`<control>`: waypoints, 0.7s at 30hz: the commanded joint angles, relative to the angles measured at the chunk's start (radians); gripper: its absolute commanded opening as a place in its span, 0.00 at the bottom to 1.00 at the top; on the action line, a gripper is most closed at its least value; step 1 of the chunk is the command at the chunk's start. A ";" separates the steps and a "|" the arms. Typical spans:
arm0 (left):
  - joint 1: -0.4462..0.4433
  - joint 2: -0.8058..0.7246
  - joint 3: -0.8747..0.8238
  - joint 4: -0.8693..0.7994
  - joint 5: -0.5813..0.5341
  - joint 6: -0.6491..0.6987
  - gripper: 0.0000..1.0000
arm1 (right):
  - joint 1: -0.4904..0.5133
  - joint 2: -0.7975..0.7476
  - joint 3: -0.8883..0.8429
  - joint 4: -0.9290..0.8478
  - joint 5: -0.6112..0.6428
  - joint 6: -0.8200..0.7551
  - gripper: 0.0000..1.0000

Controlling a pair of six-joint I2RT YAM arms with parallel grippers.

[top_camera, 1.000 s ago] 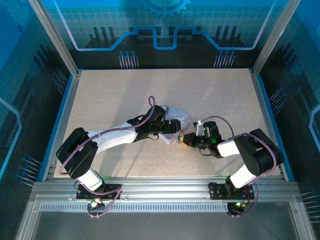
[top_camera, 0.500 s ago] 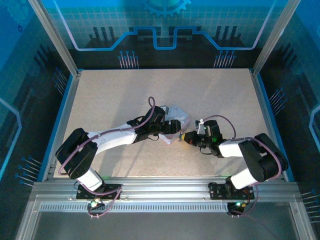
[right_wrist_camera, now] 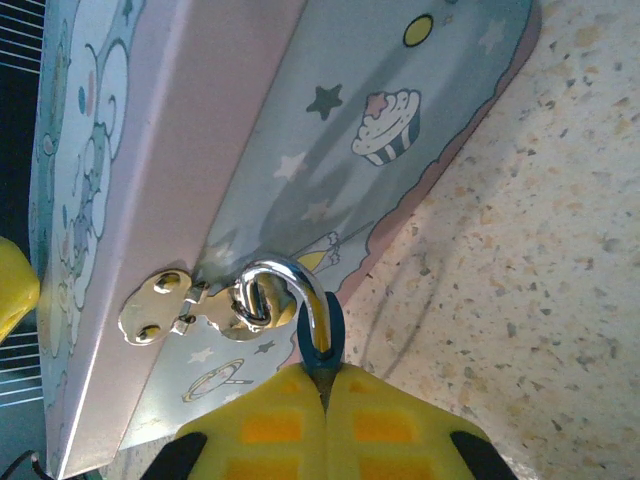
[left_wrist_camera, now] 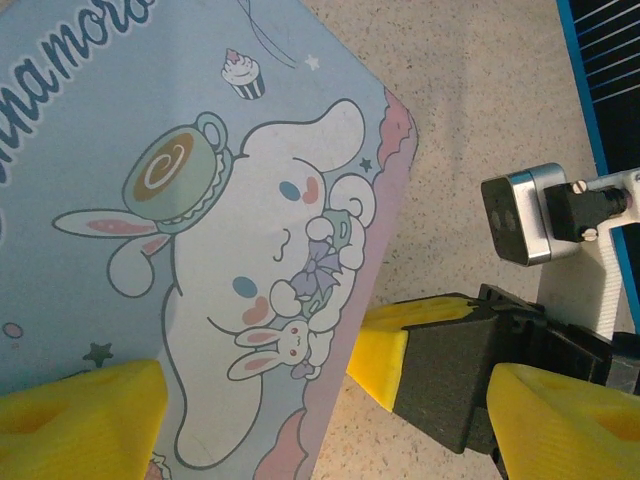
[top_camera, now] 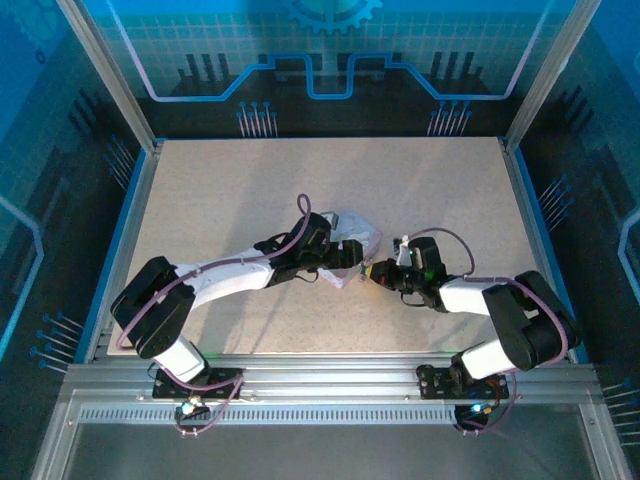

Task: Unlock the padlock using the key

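Note:
The pale cartoon-printed box (left_wrist_camera: pixel 200 200) lies mid-table (top_camera: pixel 358 232). Its silver hasp (right_wrist_camera: pixel 165 305) is on the side wall (right_wrist_camera: pixel 300 120). The padlock (right_wrist_camera: pixel 325 340) has a dark blue body and a shiny curved shackle (right_wrist_camera: pixel 290 275) hooked through the hasp ring. My right gripper (right_wrist_camera: pixel 325 375) is shut on the padlock body, right beside the box (top_camera: pixel 372 272). My left gripper (left_wrist_camera: pixel 325 395) stands open over the box's near corner (top_camera: pixel 348 255), one finger (left_wrist_camera: pixel 80 415) over the lid, the other (left_wrist_camera: pixel 570 420) beyond the right gripper's yellow finger (left_wrist_camera: pixel 385 345). The key is hidden.
The speckled table (top_camera: pixel 250 190) stretches bare behind and to both sides of the box. Metal frame posts and blue walls ring the table; a rail (top_camera: pixel 330 365) runs along the near edge by the arm bases.
My right arm's elbow has swung outward to the right and its gripper has crept slightly up along the box. The left arm and box have hardly moved.

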 commanded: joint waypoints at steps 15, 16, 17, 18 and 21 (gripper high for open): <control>-0.005 0.014 -0.023 -0.067 0.030 -0.037 0.85 | -0.017 0.003 0.070 -0.032 -0.026 0.021 0.03; -0.006 0.013 -0.023 -0.067 0.029 -0.036 0.85 | -0.017 0.008 0.075 -0.030 -0.026 0.026 0.02; -0.005 0.013 -0.024 -0.069 0.027 -0.035 0.85 | -0.017 0.011 0.076 -0.025 -0.025 0.033 0.03; -0.006 0.012 -0.026 -0.071 0.025 -0.033 0.85 | -0.017 0.016 0.077 -0.021 -0.023 0.040 0.03; -0.004 0.000 -0.032 -0.075 0.015 -0.031 0.86 | -0.017 0.015 0.084 -0.041 -0.002 0.031 0.02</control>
